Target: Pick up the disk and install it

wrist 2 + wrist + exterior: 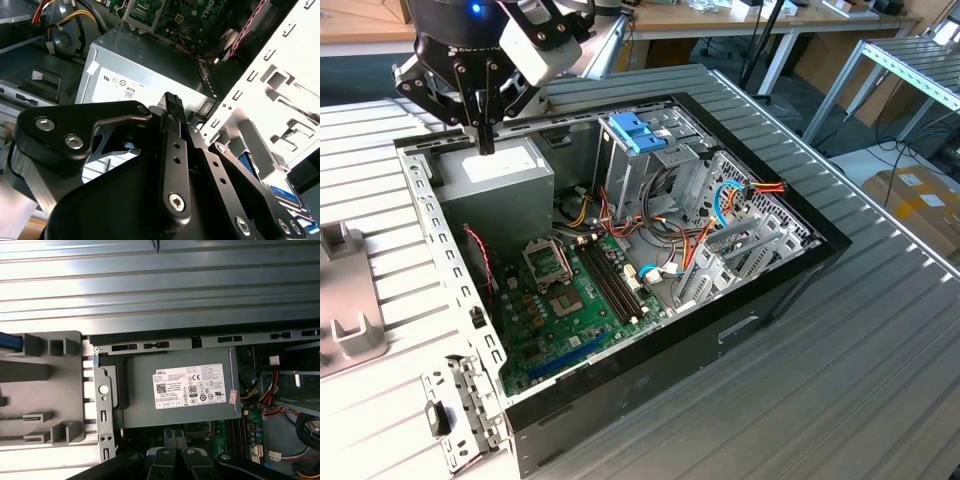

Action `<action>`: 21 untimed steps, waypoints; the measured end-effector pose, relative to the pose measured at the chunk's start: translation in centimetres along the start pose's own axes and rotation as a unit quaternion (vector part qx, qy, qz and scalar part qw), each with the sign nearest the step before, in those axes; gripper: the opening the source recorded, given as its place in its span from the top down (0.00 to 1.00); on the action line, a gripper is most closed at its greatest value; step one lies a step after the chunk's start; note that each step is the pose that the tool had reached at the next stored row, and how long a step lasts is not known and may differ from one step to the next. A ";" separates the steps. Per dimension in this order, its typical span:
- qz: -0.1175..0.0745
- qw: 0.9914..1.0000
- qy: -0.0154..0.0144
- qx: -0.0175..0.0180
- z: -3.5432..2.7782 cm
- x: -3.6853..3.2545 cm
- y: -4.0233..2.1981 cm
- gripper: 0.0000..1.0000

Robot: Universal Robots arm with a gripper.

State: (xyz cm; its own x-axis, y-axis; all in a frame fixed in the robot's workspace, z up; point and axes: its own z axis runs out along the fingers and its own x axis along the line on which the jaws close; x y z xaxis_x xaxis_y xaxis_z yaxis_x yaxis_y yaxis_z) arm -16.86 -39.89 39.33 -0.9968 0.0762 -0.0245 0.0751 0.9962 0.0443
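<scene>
Closed, empty black gripper point(480, 135) over grey box-shaped power supply point(500, 180); blue-railed grey metal disk point(282, 192) apart, beyond white chassis wall point(260, 95).

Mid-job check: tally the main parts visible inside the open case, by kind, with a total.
Power supply: 1
Motherboard: 1
Blue tabbed piece: 1
Total: 3
</scene>
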 end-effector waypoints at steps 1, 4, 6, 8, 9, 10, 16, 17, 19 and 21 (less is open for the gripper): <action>0.000 1.000 0.000 0.000 0.00 0.07 -0.01 0.89; 0.000 1.000 0.000 0.000 -0.01 0.23 -0.02 0.89; 0.000 1.000 0.000 0.000 -0.01 0.44 -0.03 0.89; 0.000 1.000 0.000 0.000 -0.01 0.57 -0.04 0.89; 0.000 1.000 0.000 0.000 -0.02 0.61 -0.04 0.89; 0.000 1.000 0.000 0.000 -0.02 0.66 -0.05 0.89; 0.000 1.000 0.000 0.000 -0.03 0.94 -0.07 0.89; 0.000 1.000 0.000 0.000 -0.03 0.99 -0.07 0.89; 0.000 1.000 0.000 0.000 -0.03 1.07 -0.08 0.89; 0.000 1.000 0.000 0.000 -0.03 1.15 -0.09 0.89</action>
State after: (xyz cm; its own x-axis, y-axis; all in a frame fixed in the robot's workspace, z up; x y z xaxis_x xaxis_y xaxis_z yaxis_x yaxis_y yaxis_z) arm -18.01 -39.89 39.33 -0.9968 0.0763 -0.0245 0.0751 0.9962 0.0444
